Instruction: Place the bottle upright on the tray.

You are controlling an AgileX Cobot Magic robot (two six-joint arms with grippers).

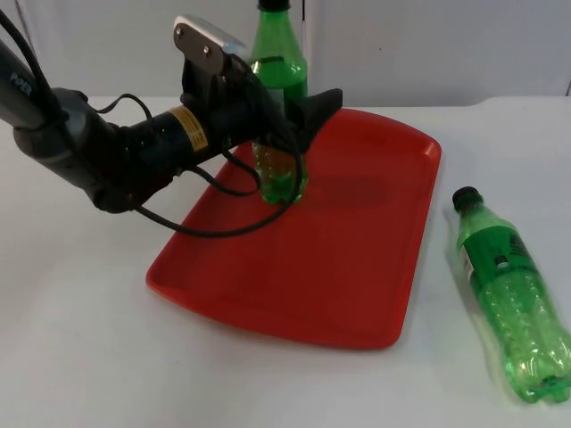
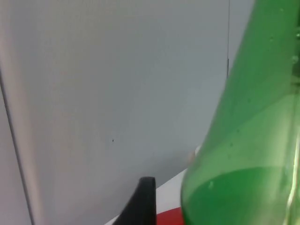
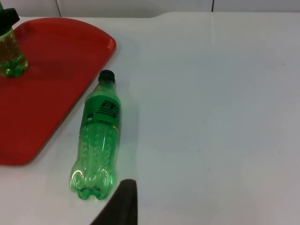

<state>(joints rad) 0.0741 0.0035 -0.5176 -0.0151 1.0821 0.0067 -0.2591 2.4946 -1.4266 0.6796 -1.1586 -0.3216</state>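
Note:
A green bottle [image 1: 282, 76] stands upright on the far part of the red tray [image 1: 357, 267]. My left gripper [image 1: 299, 118] reaches in from the left and straddles its middle. In the left wrist view the bottle's shoulder [image 2: 248, 154] is close by, with a gap between it and the black fingertip [image 2: 143, 199], so the gripper looks open. A second green bottle [image 1: 508, 294] lies on its side on the white table right of the tray, cap toward the wall. In the right wrist view this lying bottle [image 3: 99, 136] is just ahead of my right gripper's fingertip [image 3: 123, 201], and the right arm waits.
The tray's near half [image 1: 294, 294] is bare red surface. The grey partition wall [image 1: 428, 45] stands close behind the tray. White table [image 1: 80, 339] stretches to the left and front of the tray.

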